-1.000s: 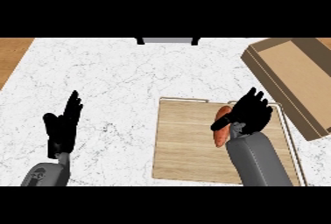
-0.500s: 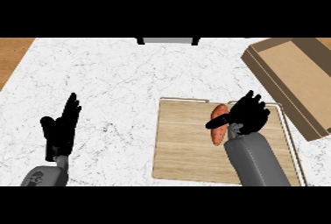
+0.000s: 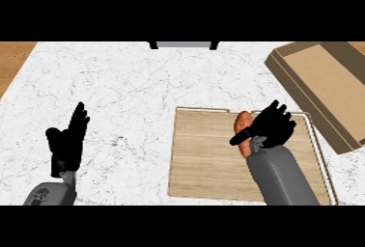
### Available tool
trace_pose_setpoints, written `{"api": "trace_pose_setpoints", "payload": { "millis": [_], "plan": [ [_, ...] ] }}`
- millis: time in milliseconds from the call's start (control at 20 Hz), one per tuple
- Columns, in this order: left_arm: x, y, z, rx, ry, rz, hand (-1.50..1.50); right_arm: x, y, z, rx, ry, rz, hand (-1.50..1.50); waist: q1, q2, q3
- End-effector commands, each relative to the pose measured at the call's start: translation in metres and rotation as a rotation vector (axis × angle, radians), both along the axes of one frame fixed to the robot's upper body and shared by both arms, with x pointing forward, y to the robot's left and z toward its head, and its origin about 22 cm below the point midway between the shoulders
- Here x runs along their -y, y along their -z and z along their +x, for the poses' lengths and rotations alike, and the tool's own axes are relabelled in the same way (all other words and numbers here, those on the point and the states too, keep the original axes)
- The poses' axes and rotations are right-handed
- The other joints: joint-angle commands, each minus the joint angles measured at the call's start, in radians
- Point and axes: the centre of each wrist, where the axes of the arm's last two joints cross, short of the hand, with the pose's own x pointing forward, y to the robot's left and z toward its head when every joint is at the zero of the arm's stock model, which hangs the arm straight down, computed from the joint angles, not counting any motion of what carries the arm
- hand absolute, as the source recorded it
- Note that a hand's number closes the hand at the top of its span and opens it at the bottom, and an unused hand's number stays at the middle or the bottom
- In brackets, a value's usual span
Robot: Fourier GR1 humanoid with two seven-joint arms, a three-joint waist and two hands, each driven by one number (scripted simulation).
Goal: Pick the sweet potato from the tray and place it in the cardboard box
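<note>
- While the grey right forearm rises from the lower edge in the head view, right hand [image 3: 269,126] sits over the tray [image 3: 206,159], fingers spread, thumb angled leftward onto the sweet potato [image 3: 244,123].
- Sweet potato lies on the tray beneath and left of the palm; no curl round it seen.
- Cardboard box [image 3: 324,87] lies up-right of that hand.
- Left hand [image 3: 68,143] rests open, fingers up, at lower left.
- Versus a second ago: right hand shifted slightly left over the potato.

A white marble-patterned counter top [image 3: 143,87] fills most of the view. A strip of brown wooden surface [image 3: 14,58] shows at its upper left corner. A grey, dark-edged object [image 3: 184,45] sits at the far edge.
</note>
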Motion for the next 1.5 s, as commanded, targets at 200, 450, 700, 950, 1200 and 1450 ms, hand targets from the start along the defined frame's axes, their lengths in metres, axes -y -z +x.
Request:
{"api": "trace_pose_setpoints", "payload": {
  "millis": [200,450,700,950,1200,1450],
  "plan": [
    [-0.013,-0.002,-0.001,0.014,-0.008,0.005,0.00,-0.023,0.018,0.009,0.034,0.080,-0.096,1.50,0.003,0.004,0.001],
    [-0.002,0.010,-0.013,-0.001,0.030,0.001,0.00,-0.027,0.008,0.013,0.021,0.075,-0.145,1.50,0.002,0.003,0.001],
    [0.002,-0.016,0.007,0.022,0.013,0.014,0.00,-0.032,-0.008,0.026,0.041,0.023,-0.141,1.50,0.002,0.003,0.001],
    [0.014,-0.006,0.010,0.011,0.021,-0.005,0.00,-0.024,-0.008,0.074,0.028,-0.215,0.063,1.50,0.026,0.015,0.002],
    [0.012,0.005,-0.008,0.007,0.031,-0.009,0.00,-0.049,-0.043,0.095,0.131,-0.272,-0.023,1.50,0.016,0.007,0.001],
    [-0.016,-0.004,-0.014,0.006,0.012,-0.007,0.00,-0.056,-0.070,0.093,0.240,-0.284,-0.092,1.50,0.002,0.002,0.001]
  ]
}}
